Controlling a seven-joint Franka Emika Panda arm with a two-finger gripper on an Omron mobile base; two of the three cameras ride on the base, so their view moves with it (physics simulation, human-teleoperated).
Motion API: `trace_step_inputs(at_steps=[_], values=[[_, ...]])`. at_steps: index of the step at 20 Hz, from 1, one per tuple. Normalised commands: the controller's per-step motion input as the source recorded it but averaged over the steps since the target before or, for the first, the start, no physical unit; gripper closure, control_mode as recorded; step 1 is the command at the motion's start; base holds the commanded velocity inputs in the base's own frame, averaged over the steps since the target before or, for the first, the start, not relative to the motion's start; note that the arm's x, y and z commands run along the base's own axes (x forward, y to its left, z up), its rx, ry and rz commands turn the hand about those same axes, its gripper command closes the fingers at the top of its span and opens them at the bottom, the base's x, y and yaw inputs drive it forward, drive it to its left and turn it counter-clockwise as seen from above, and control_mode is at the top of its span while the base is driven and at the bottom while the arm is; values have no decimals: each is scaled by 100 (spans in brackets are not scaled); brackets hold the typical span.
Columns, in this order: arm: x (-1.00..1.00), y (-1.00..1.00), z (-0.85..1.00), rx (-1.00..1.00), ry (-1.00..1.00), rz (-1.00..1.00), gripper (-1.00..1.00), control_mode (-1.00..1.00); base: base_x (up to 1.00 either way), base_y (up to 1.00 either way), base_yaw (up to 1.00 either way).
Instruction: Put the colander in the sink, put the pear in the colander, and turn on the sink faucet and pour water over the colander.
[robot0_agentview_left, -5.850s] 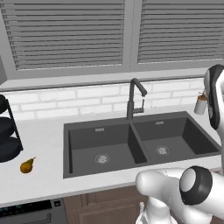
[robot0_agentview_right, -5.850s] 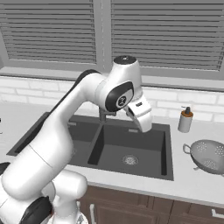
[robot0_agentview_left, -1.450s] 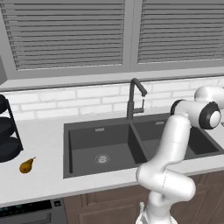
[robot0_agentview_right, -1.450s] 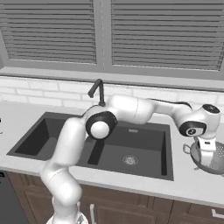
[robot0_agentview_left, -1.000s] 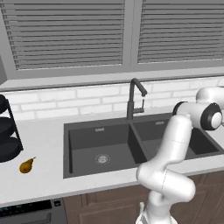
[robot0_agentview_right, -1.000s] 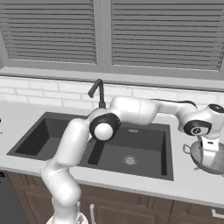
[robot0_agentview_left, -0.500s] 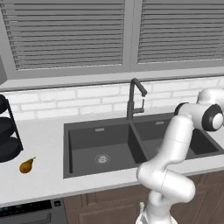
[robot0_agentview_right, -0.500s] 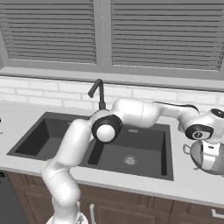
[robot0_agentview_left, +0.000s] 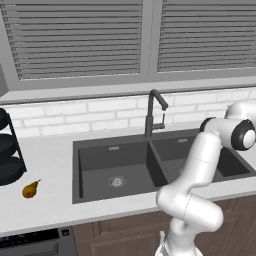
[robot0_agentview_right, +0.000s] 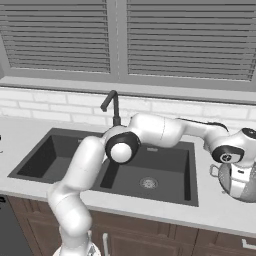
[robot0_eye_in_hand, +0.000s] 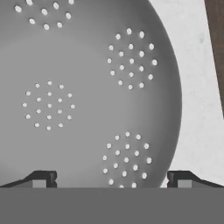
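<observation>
Item 1, colander: I see it on the pale tabletop to the right of the sink, at the right edge of the right base view, upright, one loop handle showing on its near-left side. In the hand view its perforated bowl lies directly below the camera, clusters of small holes plain on the inner wall, with a strip of tabletop beyond its rim.

Item 2, gripper: my jaws stand spread wide, with nothing between them. One tip sits over the bowl's interior, the other over the tabletop just outside the rim, so they appear to straddle the wall; whether either tip touches metal I cannot tell from this angle. In the right base view the hand hangs right above the colander, partly covering it.

Item 3, pear: golden-brown, lying on the tabletop well to the left of the sink, near a dark tiered rack at the left edge of the left base view. Well apart from the colander.

Item 4, sink: dark double basin, a round steel drain in each half.

Item 5, sink faucet: dark, tall, standing behind the divider between the basins, spout bent forward.
</observation>
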Motion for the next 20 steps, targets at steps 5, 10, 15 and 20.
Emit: trace_step_inputs(at_steps=[5,10,15,20], values=[[0,0,3,0,1,0,-100,-100,0,0,0],[-9,0,24,-1,0,0,-100,-100,0,0,0],[-21,0,20,0,0,-2,-100,-100,0,0,0],[-4,0,-62,0,0,-3,-100,-100,0,0,0]])
